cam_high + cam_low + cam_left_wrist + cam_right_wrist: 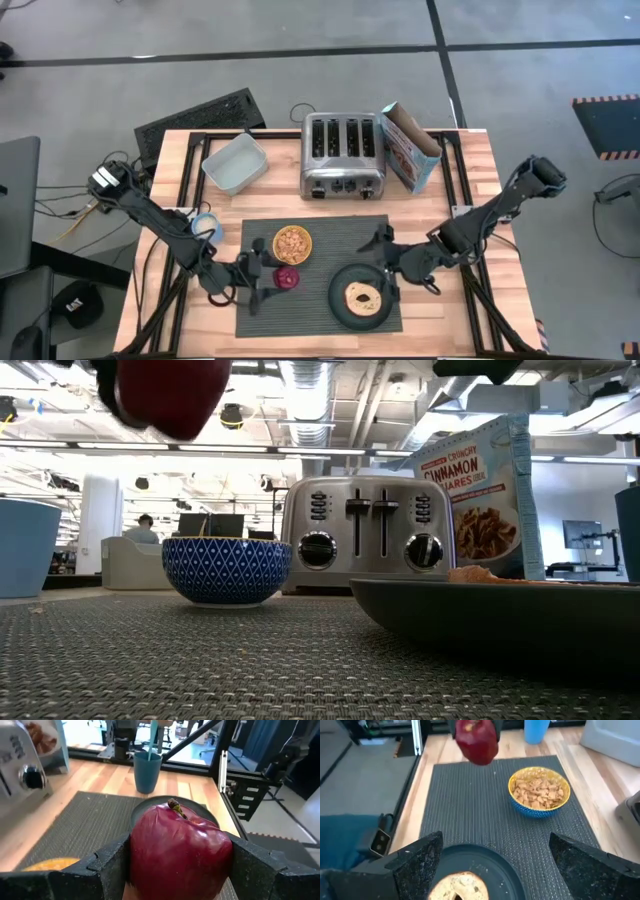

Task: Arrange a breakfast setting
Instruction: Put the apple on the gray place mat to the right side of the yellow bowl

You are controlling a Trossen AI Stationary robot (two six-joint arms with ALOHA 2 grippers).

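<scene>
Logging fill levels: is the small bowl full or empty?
Filled: the bowl on the placemat holds light-brown cereal pieces nearly to its rim.

Illumination is bright and even, supplied by overhead ceiling strip lights (150, 448) visible in the low view; shadows on the table are soft. The toaster (368, 536) shows chrome glare. The red fruit (165, 395) nearest the low-view lens is blurred.
</scene>
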